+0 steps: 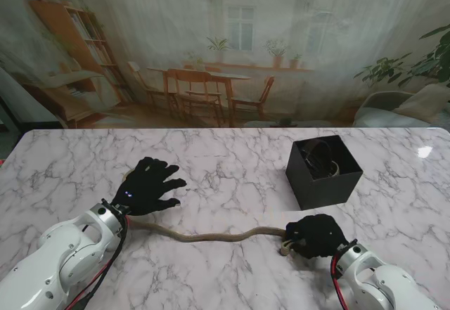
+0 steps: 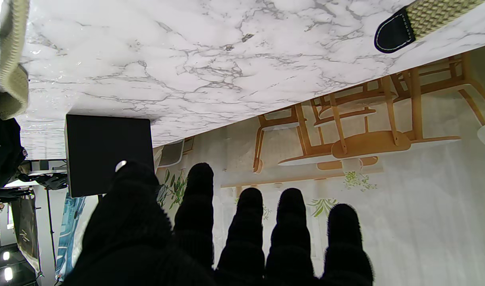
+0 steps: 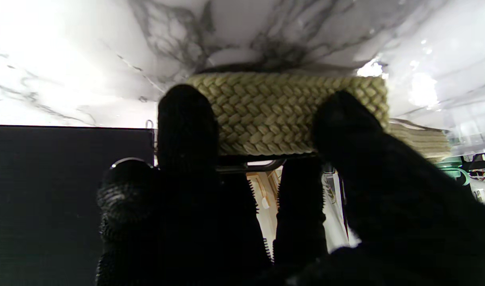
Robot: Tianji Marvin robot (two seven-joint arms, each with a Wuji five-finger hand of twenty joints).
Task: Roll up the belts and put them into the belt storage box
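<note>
Marble table (image 1: 232, 162) is seen from the stand view, and the black belt storage box (image 1: 324, 172) is taken as the landmark. Inside the box a dark rolled belt (image 1: 325, 161) is visible. A braided tan belt (image 1: 211, 236) lies on the table nearer to me than the box and to its left, in a wavy line between the two hands.

The right hand (image 1: 316, 235), in a black glove, is placed just nearer to me than the box. Its fingers are curled down on the end of the braided belt. In the right wrist view the woven roll of this belt (image 3: 290, 113) is pressed between two fingertips (image 3: 186, 115), so this end is held by the hand.

The left hand (image 1: 149, 186) is well to the left of the box. Its fingers are spread flat and apart, and nothing is grasped by them. The other end of the braided belt passes beside its wrist; whether it is touched there cannot be told. In the left wrist view the black leather tip (image 2: 394, 35) of the belt is lying on the marble, apart from the straight fingers (image 2: 198, 198).
</note>
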